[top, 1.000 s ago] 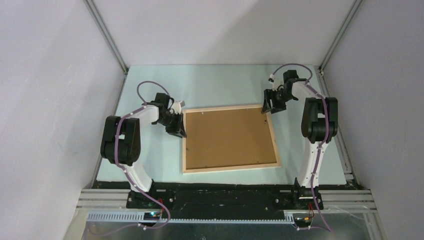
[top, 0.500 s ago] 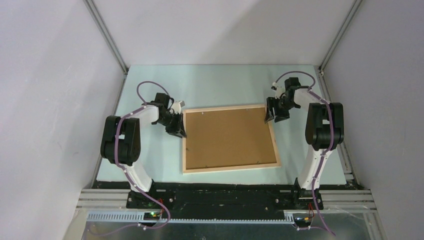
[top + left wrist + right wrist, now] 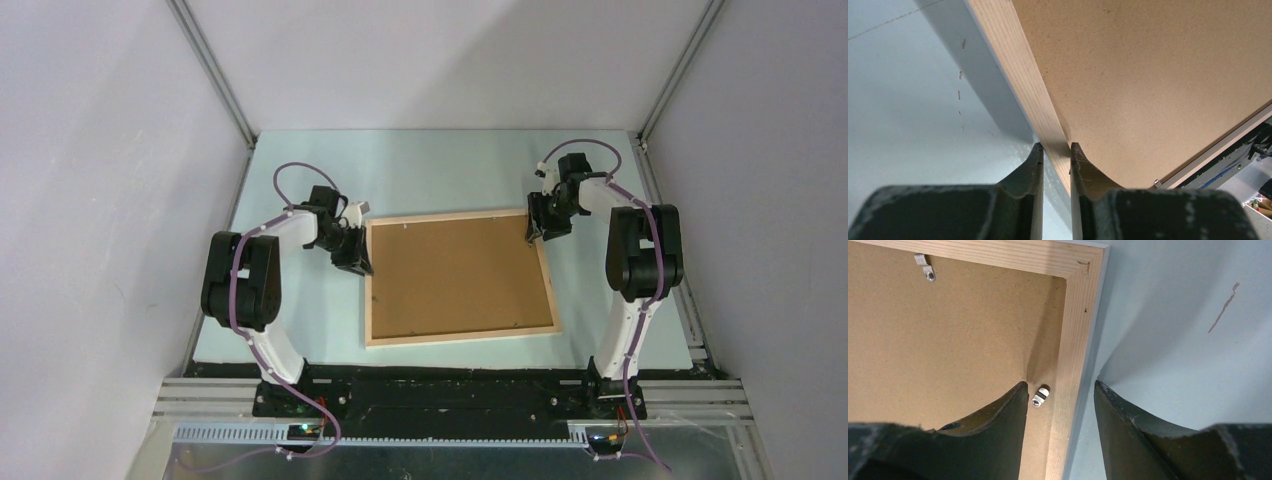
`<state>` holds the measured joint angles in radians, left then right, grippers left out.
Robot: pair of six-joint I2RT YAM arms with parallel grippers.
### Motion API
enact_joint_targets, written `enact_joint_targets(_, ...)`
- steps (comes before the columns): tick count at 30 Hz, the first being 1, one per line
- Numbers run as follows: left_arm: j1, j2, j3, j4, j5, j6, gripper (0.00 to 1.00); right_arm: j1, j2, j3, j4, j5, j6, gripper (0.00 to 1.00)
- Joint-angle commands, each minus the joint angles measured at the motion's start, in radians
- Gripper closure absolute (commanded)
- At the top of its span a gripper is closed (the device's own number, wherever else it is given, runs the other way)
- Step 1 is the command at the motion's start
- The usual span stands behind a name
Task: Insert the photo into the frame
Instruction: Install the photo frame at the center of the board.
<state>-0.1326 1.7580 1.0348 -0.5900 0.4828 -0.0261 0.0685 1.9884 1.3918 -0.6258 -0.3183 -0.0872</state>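
- Left pincer (image 3: 1054, 147): narrow, clamped across one side rail of the frame (image 3: 460, 335). The rail runs straight ahead out from between its fingers, with the brown backing board (image 3: 455, 270) on the far side of the rail.
- Right pincer (image 3: 1059, 384): wide and holding nothing. It straddles the opposite rail near the far corner, one finger over the board, the other over bare tabletop (image 3: 1188, 340). There's a gap on both sides.
- The frame lies flat, back side up, between your two pincers, with its long axis running pincer to pincer.
- A metal retaining tab (image 3: 1040, 395) sits between the right pincer's fingers, just beside the board-side one, on the rail's inner edge. A second tab (image 3: 924, 265) is ahead on the far rail.
- The photo isn't in any view, so I can't tell where it is.
- Judgement: the tab is the target and your right arm is nearer. Closing as it stands would likely pinch the rail, not the tab.
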Motion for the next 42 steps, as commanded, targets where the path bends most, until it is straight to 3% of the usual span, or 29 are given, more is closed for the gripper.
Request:
enact_joint_targets(1,-0.003,0.017,-0.015,-0.007,0.006,0.048,1.0,0.006,-0.01,-0.014,0.026,0.033,0.009,0.46)
enact_joint_targets(20,-0.002,0.016,-0.012,-0.008,0.011,0.049,1.0,0.015,-0.013,-0.046,0.021,0.054,-0.029,0.52)
enact_joint_targets(42,0.004,0.023,-0.01,-0.01,0.008,0.049,1.0,0.026,-0.04,-0.037,-0.036,0.014,-0.249,0.63)
